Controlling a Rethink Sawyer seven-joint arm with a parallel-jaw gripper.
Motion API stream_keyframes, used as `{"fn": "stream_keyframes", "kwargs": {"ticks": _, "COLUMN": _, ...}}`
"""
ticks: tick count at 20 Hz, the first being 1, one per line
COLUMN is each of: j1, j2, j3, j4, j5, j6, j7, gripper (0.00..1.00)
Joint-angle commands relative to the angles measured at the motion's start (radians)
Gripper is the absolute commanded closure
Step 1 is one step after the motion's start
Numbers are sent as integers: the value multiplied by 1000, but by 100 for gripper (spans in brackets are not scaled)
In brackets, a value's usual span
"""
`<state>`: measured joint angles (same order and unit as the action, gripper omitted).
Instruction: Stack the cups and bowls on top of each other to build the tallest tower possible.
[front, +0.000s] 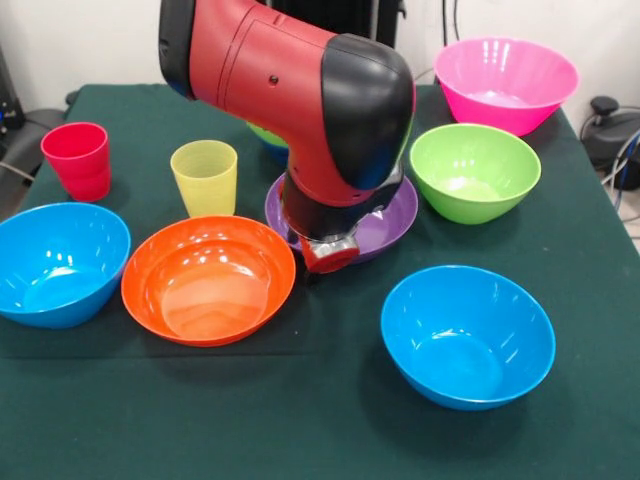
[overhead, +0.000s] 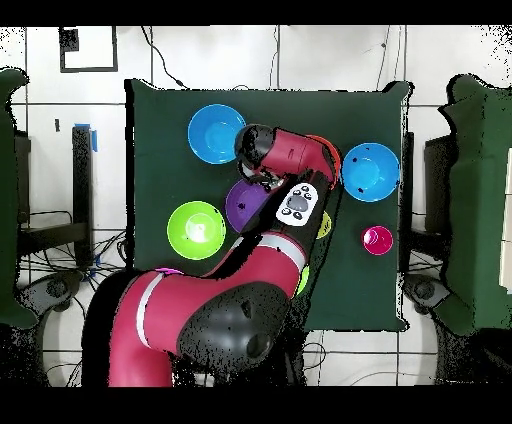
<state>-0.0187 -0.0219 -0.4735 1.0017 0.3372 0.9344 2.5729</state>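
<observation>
My arm reaches down over the purple bowl (front: 392, 218) (overhead: 243, 205). The gripper (front: 328, 254) shows only as a red and silver end at that bowl's front rim, and whether it holds anything is hidden. An orange bowl (front: 208, 278) sits just left of it. The yellow cup (front: 205, 177) and red cup (front: 75, 160) stand upright at the left. Light blue bowls lie at front left (front: 58, 263) and front right (front: 467, 335). A lime green bowl (front: 474, 172) and the big pink bowl (front: 505, 83) sit at the right. Behind the arm, a lime green rim over a dark blue one (front: 266, 137) barely shows.
In the overhead view the arm covers most of the orange bowl (overhead: 325, 150) and the yellow cup (overhead: 325, 222). The dark green cloth (front: 300, 420) ends close to the outer bowls. Other green-covered tables stand off both sides of the table.
</observation>
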Motion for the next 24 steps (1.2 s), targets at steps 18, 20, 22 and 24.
{"fn": "stream_keyframes", "kwargs": {"ticks": 18, "j1": -16, "j2": 1, "j3": 102, "j4": -57, "j5": -146, "j6": -107, "j7": -93, "gripper": 0}}
{"fn": "stream_keyframes", "kwargs": {"ticks": 20, "j1": -21, "j2": 4, "j3": 106, "j4": -62, "j5": -134, "j6": -78, "j7": -72, "gripper": 0}}
{"fn": "stream_keyframes", "kwargs": {"ticks": 22, "j1": -21, "j2": 6, "j3": 105, "j4": -70, "j5": -139, "j6": -73, "j7": -74, "gripper": 100}}
{"fn": "stream_keyframes", "kwargs": {"ticks": 24, "j1": -18, "j2": 8, "j3": 100, "j4": -78, "j5": -161, "j6": -91, "j7": -100, "gripper": 100}}
